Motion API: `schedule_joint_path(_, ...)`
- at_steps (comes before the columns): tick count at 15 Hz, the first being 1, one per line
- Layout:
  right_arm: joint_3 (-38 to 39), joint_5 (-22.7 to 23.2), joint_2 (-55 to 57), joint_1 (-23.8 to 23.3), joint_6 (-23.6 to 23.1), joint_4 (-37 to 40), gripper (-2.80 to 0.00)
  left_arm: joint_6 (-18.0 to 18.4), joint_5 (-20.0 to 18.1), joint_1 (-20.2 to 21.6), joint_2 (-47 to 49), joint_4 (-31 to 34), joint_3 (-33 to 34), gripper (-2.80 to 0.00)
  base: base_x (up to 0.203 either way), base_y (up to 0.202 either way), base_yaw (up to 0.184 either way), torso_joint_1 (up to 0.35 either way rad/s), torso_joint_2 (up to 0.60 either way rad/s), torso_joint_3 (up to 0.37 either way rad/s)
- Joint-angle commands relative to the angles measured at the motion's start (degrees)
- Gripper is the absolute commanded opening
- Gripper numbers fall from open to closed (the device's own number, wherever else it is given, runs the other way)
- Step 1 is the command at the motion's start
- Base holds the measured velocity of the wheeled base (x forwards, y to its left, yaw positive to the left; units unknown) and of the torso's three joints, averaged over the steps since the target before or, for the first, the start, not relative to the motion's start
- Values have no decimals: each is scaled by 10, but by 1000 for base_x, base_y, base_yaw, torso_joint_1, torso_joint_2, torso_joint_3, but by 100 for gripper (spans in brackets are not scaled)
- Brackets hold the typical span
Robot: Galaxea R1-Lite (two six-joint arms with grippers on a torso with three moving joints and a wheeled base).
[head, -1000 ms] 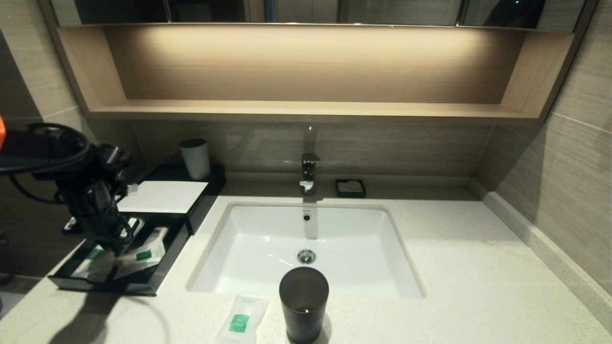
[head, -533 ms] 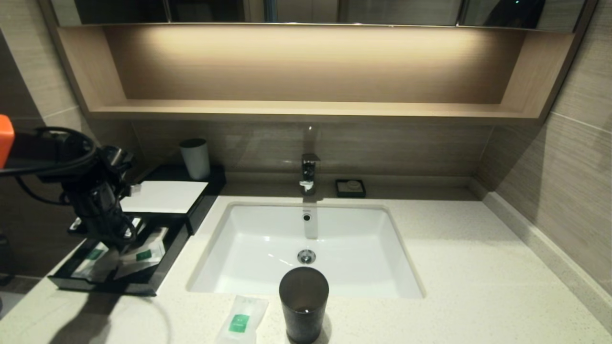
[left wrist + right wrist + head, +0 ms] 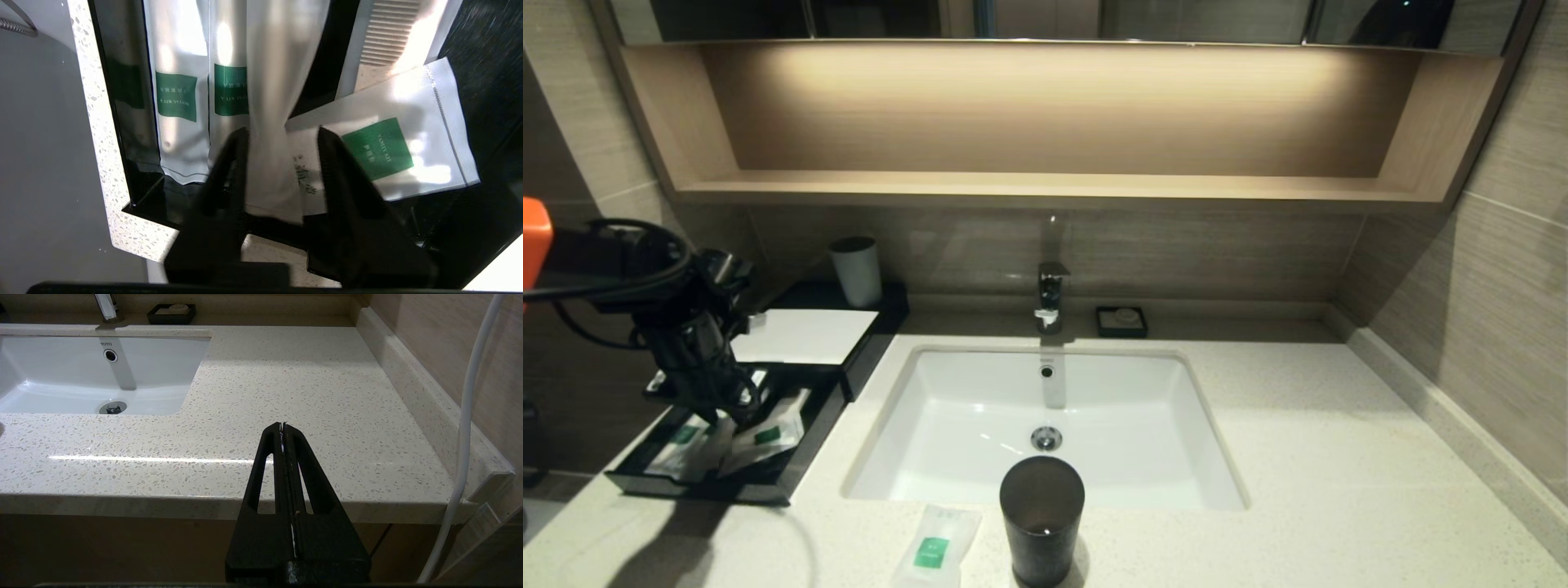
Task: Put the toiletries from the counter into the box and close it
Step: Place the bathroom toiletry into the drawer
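The black box (image 3: 805, 336) with a white top panel stands at the counter's (image 3: 1339, 457) back left, its drawer (image 3: 727, 490) pulled out. My left gripper (image 3: 731, 407) hovers over the drawer, open. In the left wrist view its fingers (image 3: 282, 132) straddle the long wrapped toothbrush packet (image 3: 273, 81), which lies in the drawer among green-labelled packets (image 3: 177, 102) and a sachet (image 3: 380, 147). Another small white sachet with a green label (image 3: 935, 545) lies on the counter's front edge. My right gripper (image 3: 282, 424) is shut and empty, parked off the counter's front right.
A dark smoky tumbler (image 3: 1041, 518) stands right beside the counter sachet, in front of the white sink (image 3: 980, 425). A faucet (image 3: 1051, 296) and a black soap dish (image 3: 1121, 321) are behind the sink. A white cup (image 3: 856, 269) stands on the box's rear.
My left gripper has shifted a little back from the drawer's front; the packets stay in the drawer. The right arm has not moved.
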Motion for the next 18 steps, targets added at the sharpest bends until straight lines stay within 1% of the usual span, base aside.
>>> schedule_joint_path(1,1,0,0,0,0,0,-280,0,0,0,-4,2,1,0,0,0,0,0,0,0)
schedule_joint_path(7,1,0,0,0,0,0,-280,0,1,0,-41,7,17,0,0,0,0,0,0,0)
schedule_joint_path(13,1,0,0,0,0,0,-280,-1,-2,-1,-154,2,50,0,0,0,0,0,0,0)
schedule_joint_path(14,0,0,0,0,0,0,-280,-1,-5,-7,-172,2,51,-280,0,0,0,0,0,0)
schedule_joint_path(15,0,0,0,0,0,0,-280,-1,-16,-18,-191,2,52,-280,0,0,0,0,0,0)
schedule_joint_path(18,1,0,0,0,0,0,-280,-2,-69,-81,-231,7,57,-280,0,0,0,0,0,0)
